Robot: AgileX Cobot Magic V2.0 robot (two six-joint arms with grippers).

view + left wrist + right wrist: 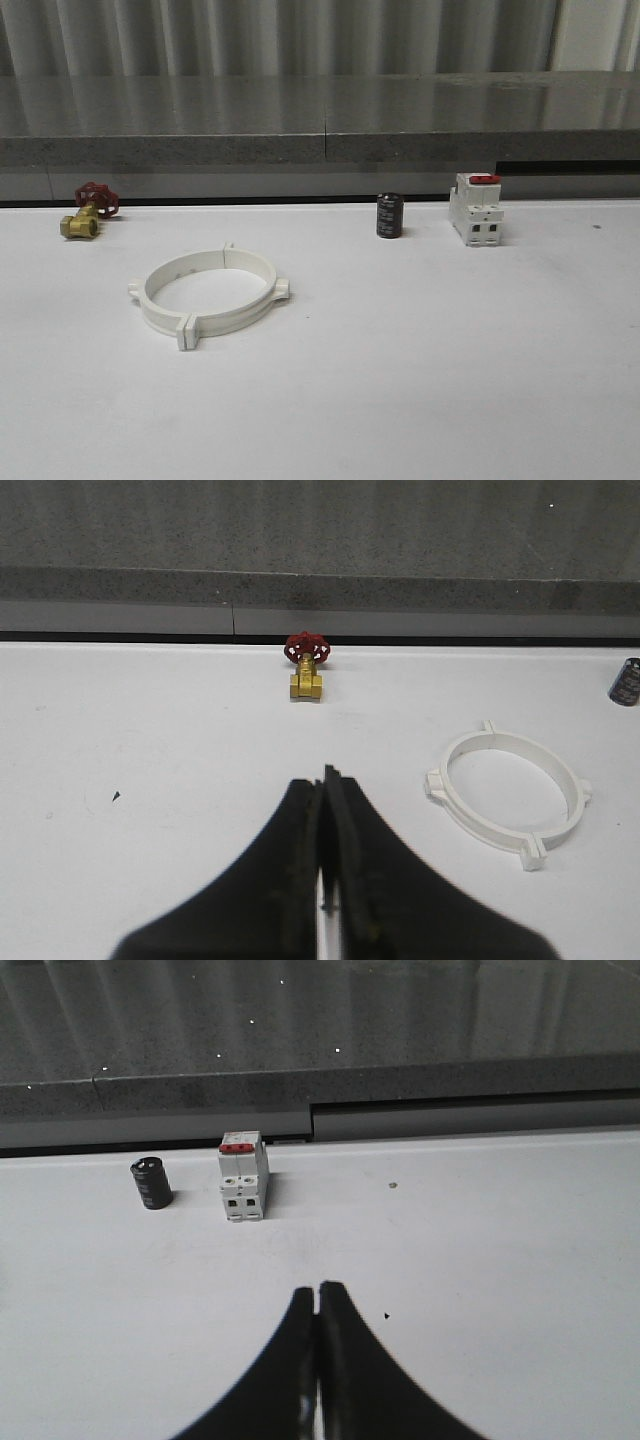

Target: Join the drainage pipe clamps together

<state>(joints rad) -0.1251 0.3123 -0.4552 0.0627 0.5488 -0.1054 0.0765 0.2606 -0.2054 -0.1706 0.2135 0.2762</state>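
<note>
The drainage pipe clamps [208, 291] lie flat on the white table, left of centre, their two white half-rings meeting end to end as one closed ring with small tabs sticking out. The same clamps [510, 795] lie off to one side of my left gripper [322, 780], which is shut with nothing in it and hangs well short of them over bare table. My right gripper [318, 1290] is also shut and empty, over bare table some way in front of the breaker.
A brass valve with a red handwheel [87, 210] sits at the back left. A small black cylinder [390, 216] and a white breaker with a red switch [476, 209] stand at the back right. A grey ledge [320, 150] borders the table's far edge.
</note>
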